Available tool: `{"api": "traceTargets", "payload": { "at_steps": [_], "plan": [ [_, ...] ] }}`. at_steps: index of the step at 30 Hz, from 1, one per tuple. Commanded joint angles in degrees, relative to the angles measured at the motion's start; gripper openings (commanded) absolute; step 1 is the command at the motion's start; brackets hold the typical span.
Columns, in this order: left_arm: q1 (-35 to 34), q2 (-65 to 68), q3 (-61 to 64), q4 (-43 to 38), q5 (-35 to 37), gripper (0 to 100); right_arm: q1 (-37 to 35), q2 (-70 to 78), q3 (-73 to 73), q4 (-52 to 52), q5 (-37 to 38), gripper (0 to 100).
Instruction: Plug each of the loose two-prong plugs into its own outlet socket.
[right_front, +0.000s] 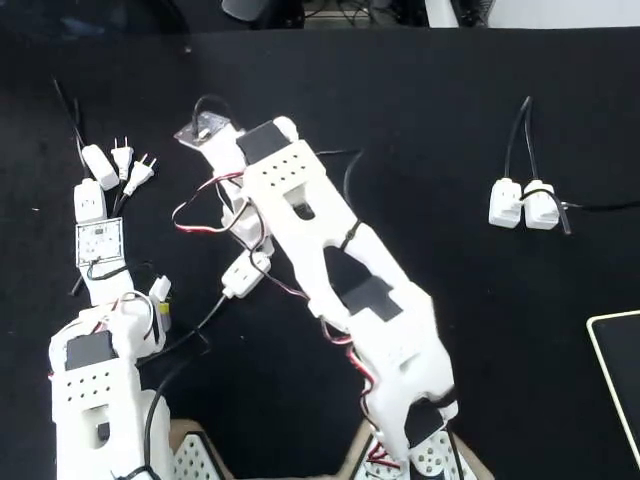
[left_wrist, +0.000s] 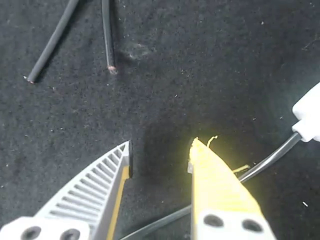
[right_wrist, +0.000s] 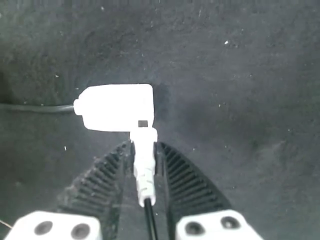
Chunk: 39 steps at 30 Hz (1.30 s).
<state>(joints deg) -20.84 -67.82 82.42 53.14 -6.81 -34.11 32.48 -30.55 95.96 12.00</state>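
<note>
Two-prong plugs lie loose at the far left of the desk, just beside two white sockets. A joined pair sits well apart to the right, and the right arm stretches across the middle.

In the left wrist view, the left pincer gapes wide with nothing between its jaws. A black cord runs beneath it on the cloth.

In the right wrist view, the right pincer is clamped on a slim white plug whose front touches a socket block. Whether the prongs are seated I cannot tell.

These plugs look light and rigid, with stiff cords likely to tug. Best held by the body's flat sides, behind the prongs.
</note>
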Motion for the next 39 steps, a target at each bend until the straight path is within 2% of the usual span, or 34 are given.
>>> {"api": "traceTargets", "payload": {
  "at_steps": [1, 13, 26, 39],
  "plan": [
    [0.3, -0.8, -1.2, 0.1, -0.4, 20, 0.4, 2.2, -3.7, -0.2, -0.9, 1.1],
    [0.1, -0.8, -1.2, 0.1, -0.4, 20, -0.5, 11.6, -15.2, 3.3, -2.3, 1.1],
    [0.1, -0.8, -1.2, 0.1, -0.4, 20, -0.8, 9.6, -18.1, 4.8, -2.2, 1.1],
    [0.0, -0.8, -1.2, 0.1, -0.4, 20, -2.5, 4.3, -13.5, 4.4, 6.5, 1.1]
  ]
}}
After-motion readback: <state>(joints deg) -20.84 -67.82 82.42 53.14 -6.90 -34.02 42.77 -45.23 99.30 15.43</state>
